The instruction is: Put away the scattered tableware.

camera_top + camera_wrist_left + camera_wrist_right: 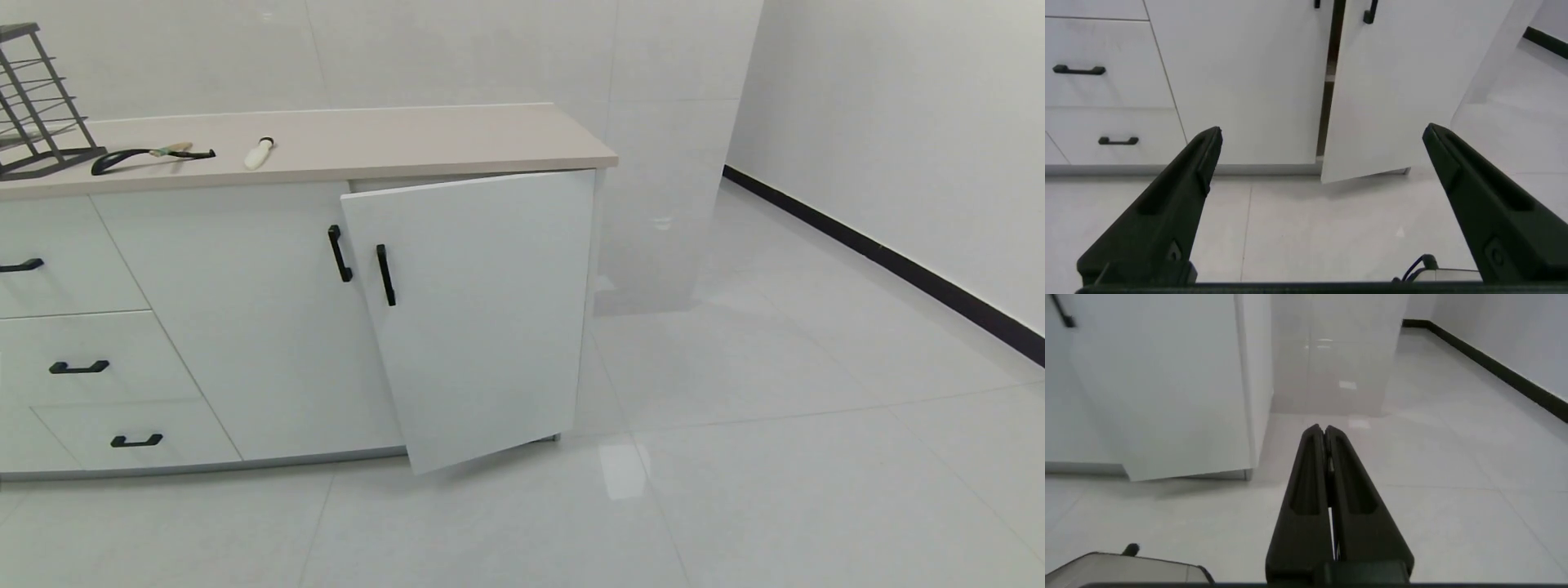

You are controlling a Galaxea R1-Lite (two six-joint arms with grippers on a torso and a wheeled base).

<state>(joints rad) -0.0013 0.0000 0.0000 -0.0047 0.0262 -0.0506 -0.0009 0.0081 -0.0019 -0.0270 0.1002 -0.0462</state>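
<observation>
On the beige countertop (408,135) at the far left lie a black-handled utensil (147,155) and a small white utensil (259,153). The right-hand cabinet door (482,310) stands partly ajar, its black handle (385,275) facing out; the same door (1413,90) and the dark gap beside it show in the left wrist view. My left gripper (1323,143) is open, high above the floor, facing the cabinet front. My right gripper (1324,437) is shut with nothing between its fingers, pointing along the floor past the cabinet's end.
A black wire rack (33,98) stands at the counter's far left. Drawers with black handles (78,367) fill the cabinet's left part. A white tiled floor (775,425) stretches to the right, bounded by a wall with a black skirting (898,265).
</observation>
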